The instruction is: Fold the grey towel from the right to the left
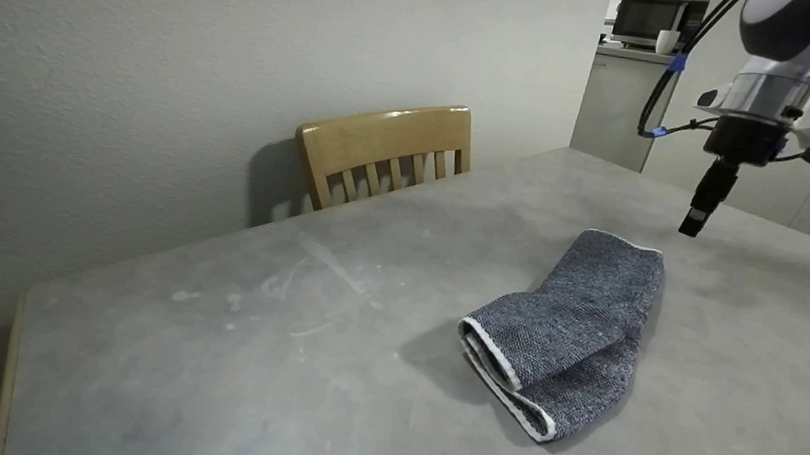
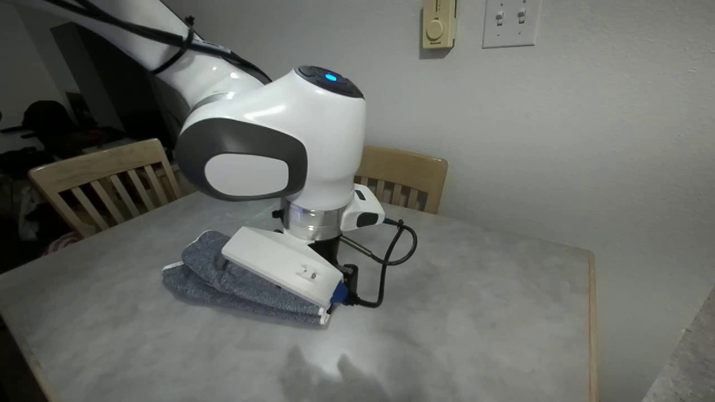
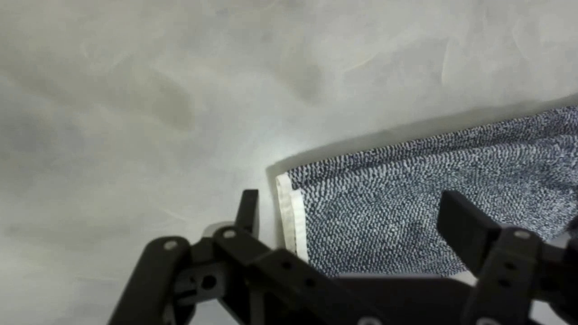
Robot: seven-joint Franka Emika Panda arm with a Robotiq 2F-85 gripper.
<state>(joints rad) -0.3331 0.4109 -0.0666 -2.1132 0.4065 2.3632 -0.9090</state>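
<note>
Blue-grey and white-hemmed, the towel [image 1: 566,332] lies on the bench [image 1: 212,380] in a narrow layered strip, well in from the edge along the wall [image 1: 164,100]. The end effector [image 3: 350,203] has nothing in its grasp: its fingers [image 3: 467,230] stand well apart, one over the cloth, one past the hem [image 3: 299,225] and over the bench. In an exterior view the fingertips [image 1: 691,228] hang just beside that end of the towel, not touching it; their height I cannot tell. Taking hold of this end looks to be the step in hand. To do it well, come down until the outer tip all but meets the bench, then close slowly, so that it slips under the hem and catches every layer, not the top one alone. After that, a low arc back along the strip, laying down rather than dragging, should keep the layers square. The long axis runs roughly with the wall-side edge. In an exterior view the end near the end effector aims toward the wood-trimmed edge [image 2: 593,312], and the opposite end, its layers splayed and a flap turned over, aims toward the edge where a chair [image 2: 100,164] stands. If the task means right and left as seen there, the fold would run along that axis, toward the chair.
</note>
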